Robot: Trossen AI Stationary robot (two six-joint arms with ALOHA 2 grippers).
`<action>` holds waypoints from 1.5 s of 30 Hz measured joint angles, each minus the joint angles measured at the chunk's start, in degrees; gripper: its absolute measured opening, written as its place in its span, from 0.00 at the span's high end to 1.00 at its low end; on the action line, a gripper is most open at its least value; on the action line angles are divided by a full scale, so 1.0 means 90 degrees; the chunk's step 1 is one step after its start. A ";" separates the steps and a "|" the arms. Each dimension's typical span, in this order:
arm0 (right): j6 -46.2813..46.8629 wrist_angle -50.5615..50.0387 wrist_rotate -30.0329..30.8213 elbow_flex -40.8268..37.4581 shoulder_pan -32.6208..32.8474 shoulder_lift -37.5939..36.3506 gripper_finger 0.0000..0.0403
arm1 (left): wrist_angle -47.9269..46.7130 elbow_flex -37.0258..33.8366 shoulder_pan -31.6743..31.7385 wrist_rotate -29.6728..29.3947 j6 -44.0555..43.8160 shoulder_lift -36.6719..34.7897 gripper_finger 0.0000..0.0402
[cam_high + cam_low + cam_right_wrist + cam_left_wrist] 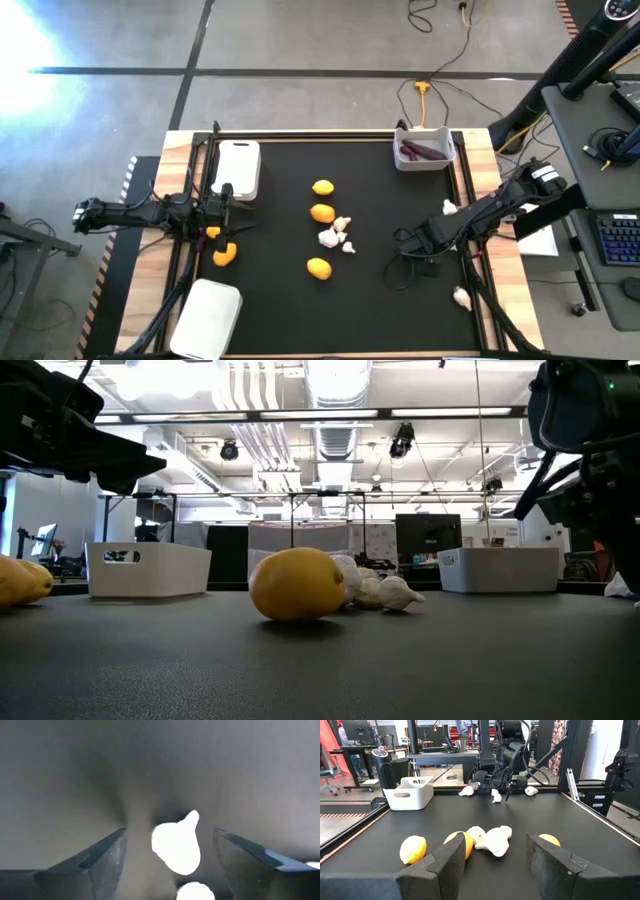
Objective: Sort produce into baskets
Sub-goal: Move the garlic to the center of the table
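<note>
A white, lumpy, pear-shaped piece [176, 845] lies on the black surface [225, 765] between the right gripper's [170, 852] open fingers, untouched; left gripper [492, 857] open, empty.

Robotics lab: exposed ceiling ducts [330, 390], desks, monitors [428, 532].

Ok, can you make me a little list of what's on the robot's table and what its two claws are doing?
lemons: three in the middle, more by the left gripper
white lumpy pieces: a cluster mid-table, others near the right arm
purple pieces: in the far right basket
other baskets: two on the left side, contents not visible
left gripper: open, empty
right gripper: open around a white lumpy piece, not gripping yet
</note>
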 joint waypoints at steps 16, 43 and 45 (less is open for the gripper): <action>0.0270 -0.0014 -0.0006 0.0256 0.0000 0.0005 0.68 | 0.0000 0.0001 -0.0001 0.0000 0.0000 0.0000 0.53; -0.0569 0.5052 0.1337 0.2462 -0.0111 0.2796 0.74 | 0.0000 0.0002 -0.0001 0.0001 -0.0001 0.0004 0.53; -0.0707 0.4754 0.1349 0.2786 -0.0102 0.2983 0.72 | 0.0000 0.0000 0.0000 0.0001 -0.0001 0.0005 0.53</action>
